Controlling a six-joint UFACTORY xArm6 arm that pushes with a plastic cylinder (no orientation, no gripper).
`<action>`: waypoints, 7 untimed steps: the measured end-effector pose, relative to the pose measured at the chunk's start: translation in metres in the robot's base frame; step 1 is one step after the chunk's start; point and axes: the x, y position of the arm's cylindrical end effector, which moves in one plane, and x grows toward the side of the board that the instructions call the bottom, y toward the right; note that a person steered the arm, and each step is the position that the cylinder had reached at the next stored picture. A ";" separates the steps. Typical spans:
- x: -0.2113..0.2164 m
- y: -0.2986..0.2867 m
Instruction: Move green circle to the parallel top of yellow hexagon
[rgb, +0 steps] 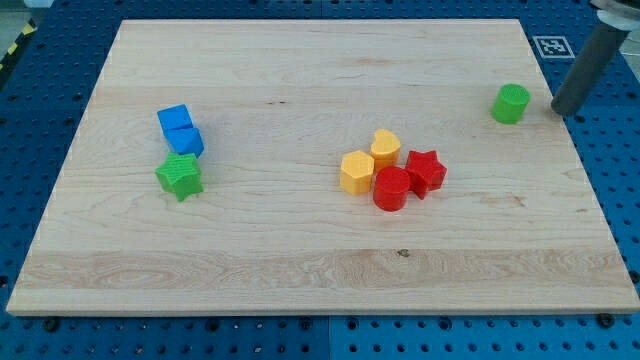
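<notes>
The green circle (511, 103) sits near the board's right edge, toward the view's top. My tip (562, 109) rests just to the right of it, with a small gap between them. The yellow hexagon (356, 171) lies near the board's middle, well to the left of and below the green circle. It touches a yellow rounded block (386, 147) above and to its right, and a red circle (391, 189) at its lower right.
A red star (425, 170) sits to the right of the red circle. Two blue blocks (180, 129) and a green star (180, 176) lie at the view's left. The wooden board (300, 270) lies on a blue perforated table.
</notes>
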 end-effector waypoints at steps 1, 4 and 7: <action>0.006 -0.016; 0.004 -0.027; 0.009 -0.032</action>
